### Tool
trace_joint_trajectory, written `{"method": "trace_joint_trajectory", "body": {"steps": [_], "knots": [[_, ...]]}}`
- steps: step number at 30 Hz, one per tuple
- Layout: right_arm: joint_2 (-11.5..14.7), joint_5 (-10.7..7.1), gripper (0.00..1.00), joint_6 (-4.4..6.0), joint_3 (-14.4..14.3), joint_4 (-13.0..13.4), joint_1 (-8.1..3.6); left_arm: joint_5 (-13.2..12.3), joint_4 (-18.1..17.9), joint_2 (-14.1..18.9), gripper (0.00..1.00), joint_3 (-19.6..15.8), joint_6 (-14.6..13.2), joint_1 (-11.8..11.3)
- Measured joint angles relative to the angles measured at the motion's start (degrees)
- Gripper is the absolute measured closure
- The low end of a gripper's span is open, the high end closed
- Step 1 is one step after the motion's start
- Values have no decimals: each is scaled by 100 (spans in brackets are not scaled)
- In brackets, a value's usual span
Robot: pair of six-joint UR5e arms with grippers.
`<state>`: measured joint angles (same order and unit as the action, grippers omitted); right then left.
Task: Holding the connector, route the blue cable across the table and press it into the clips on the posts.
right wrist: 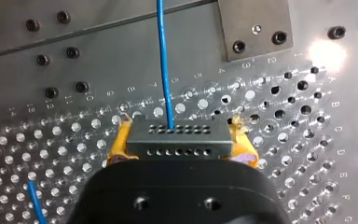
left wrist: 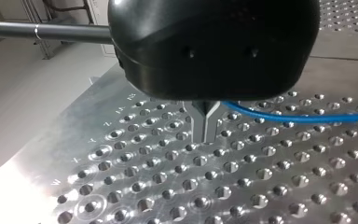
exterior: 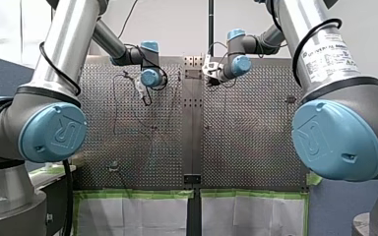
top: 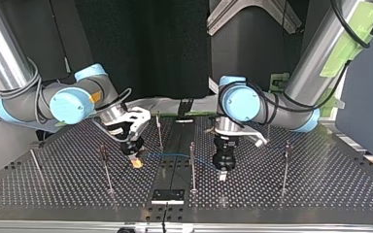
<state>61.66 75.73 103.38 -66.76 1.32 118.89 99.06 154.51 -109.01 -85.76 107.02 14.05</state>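
My right gripper [top: 136,162] pinches the connector [right wrist: 177,139]; blue cable [right wrist: 163,60] runs rightward across top-view centre to my left gripper [top: 222,174], fingers pressed together. Centre post [top: 192,165] stands between them.

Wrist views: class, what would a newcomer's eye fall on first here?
In the right wrist view, my right gripper clamps a grey connector between yellow pads; the blue cable runs ahead from it over the perforated table. In the left wrist view, that cable passes beside my left gripper, its metal fingers shut.
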Motion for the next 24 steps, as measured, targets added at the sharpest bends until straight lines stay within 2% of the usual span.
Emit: {"method": "trace_joint_trajectory", "body": {"steps": [1, 2, 3, 4, 5, 6, 7, 8, 9, 15, 19, 24], "knots": [[0, -2, 100, -4, -1, 0, -4, -30, 29, 1, 89, 0, 12, 3], [0, -3, 100, -9, 3, -2, -9, -50, 55, 1, 78, 0, 23, 7], [0, -5, 100, -12, 8, -3, -12, -66, 84, 2, 59, 0, 32, 12], [0, -7, 100, -15, 15, -4, -15, -81, 130, 4, 59, 0, 37, 20], [1, -9, 100, -19, 26, -7, -18, -86, 172, 5, 40, 0, 38, 28], [3, -11, 100, -22, 33, -10, -21, -89, 215, 6, 27, 0, 37, 37], [6, -11, 100, -25, 38, -12, -23, -87, 266, 6, 27, 0, 28, 50], [11, -10, 100, -28, 44, -14, -25, -84, 306, 7, 10, 0, 14, 60], [15, -8, 100, -31, 47, -16, -27, -78, 347, 7, 0, 0, -5, 71], [53, -3, 100, -36, 51, -40, -47, 28, 636, 36, 0, -1, -158, 135], [138, 1, 100, -32, 52, -49, -77, 193, 838, 157, 0, -40, -272, 200], [228, -2, 100, -14, 53, -56, -116, 250, 1096, 386, 0, -146, -320, 311]]}}
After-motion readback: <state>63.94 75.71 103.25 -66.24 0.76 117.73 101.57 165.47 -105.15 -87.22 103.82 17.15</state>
